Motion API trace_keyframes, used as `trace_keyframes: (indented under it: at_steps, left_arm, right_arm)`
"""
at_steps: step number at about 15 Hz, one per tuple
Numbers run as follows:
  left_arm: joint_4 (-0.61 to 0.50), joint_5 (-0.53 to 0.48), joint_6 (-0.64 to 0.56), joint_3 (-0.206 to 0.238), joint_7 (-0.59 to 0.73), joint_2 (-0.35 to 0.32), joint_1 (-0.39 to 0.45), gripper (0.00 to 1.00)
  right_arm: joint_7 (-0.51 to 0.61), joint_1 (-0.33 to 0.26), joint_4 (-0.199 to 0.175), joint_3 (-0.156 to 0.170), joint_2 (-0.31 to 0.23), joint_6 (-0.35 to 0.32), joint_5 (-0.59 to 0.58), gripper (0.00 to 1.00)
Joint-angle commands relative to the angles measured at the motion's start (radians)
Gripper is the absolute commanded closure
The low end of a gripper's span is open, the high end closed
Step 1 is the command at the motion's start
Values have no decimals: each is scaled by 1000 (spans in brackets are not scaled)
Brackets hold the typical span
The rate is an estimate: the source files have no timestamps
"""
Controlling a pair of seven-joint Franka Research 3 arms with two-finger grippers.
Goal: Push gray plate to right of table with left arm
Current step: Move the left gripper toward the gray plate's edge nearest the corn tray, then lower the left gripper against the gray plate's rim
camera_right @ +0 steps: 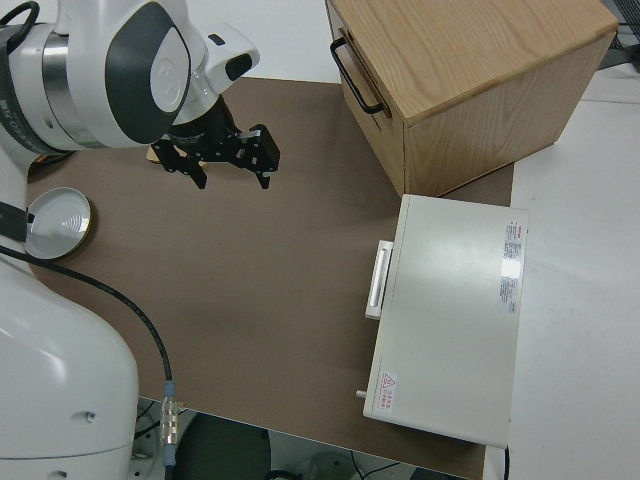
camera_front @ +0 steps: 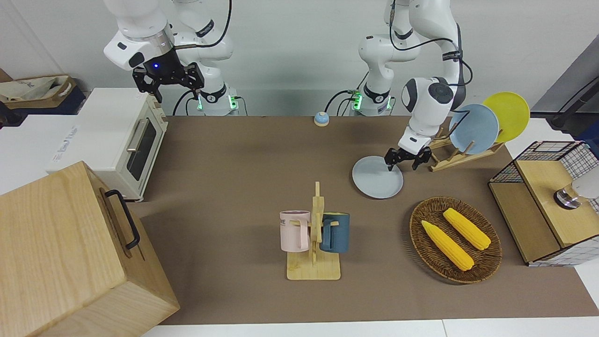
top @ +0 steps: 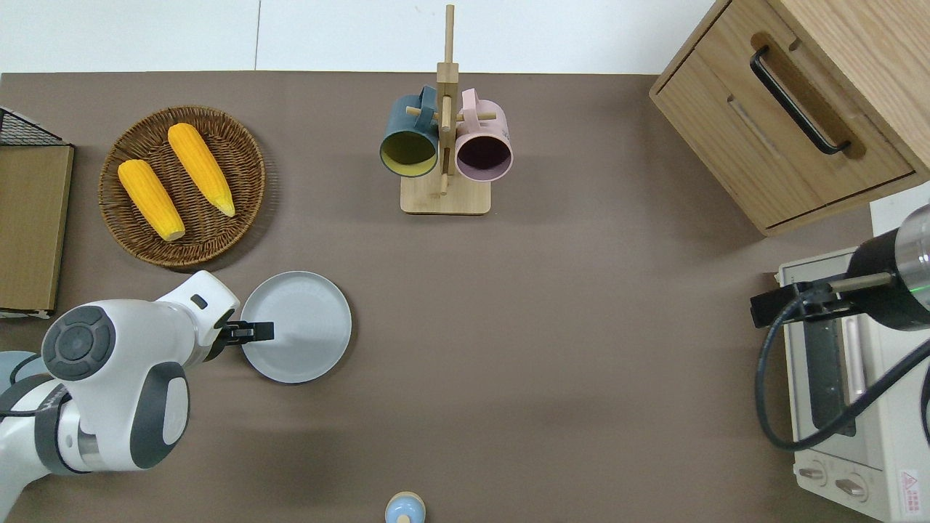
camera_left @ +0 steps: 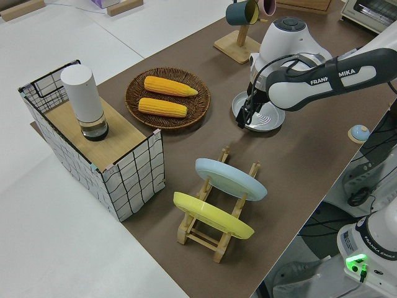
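Your left gripper (top: 263,332), jaws spread, sits over the gray plate (top: 305,327) at its left-arm-end rim, so the plate lies toward the right arm's end.

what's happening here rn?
The left gripper is down at the gray plate, at its rim toward the left arm's end of the table, set to push it toward the right arm's end. The plate lies flat, nearer to the robots than the corn basket. The right arm is parked.

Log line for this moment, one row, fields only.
left gripper: open, at gray plate rim, left-arm end | plate: flat on table | right arm: parked
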Motion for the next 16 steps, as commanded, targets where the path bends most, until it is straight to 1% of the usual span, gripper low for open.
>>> trace_keyframes:
  at_steps: [1, 4, 9, 10, 12, 13, 14, 15, 16]
  left_arm:
    - [-18, -9, 51, 8, -9, 26, -13, 30]
    - [-18, -9, 51, 8, -4, 29, -11, 111]
    - [-16, -7, 58, 8, 2, 52, -13, 109]
    - [-15, -7, 58, 8, 4, 52, -11, 134]
    - [-15, -7, 58, 8, 4, 56, -11, 336]
    - [-15, -7, 58, 8, 4, 59, -11, 553]
    - [-15, -7, 58, 8, 2, 59, -11, 706]
    - [-15, -9, 58, 8, 0, 59, -13, 807]
    - [-13, -7, 58, 8, 0, 60, -11, 887]
  right_arm:
    - [13, -19, 9, 16, -2, -16, 4, 17]
    - [12, -19, 9, 16, -2, -16, 4, 17]
    - [13, -20, 9, 16, -2, -16, 4, 17]
    - [13, -19, 9, 16, -2, -16, 4, 17]
    - [12, -19, 9, 16, -2, -16, 4, 17]
    - [13, -19, 9, 16, -2, -16, 4, 17]
    - [12, -19, 9, 16, -2, -16, 4, 17]
    - [12, -19, 9, 16, -2, -16, 4, 17]
    - [12, -19, 9, 16, -2, -16, 4, 17]
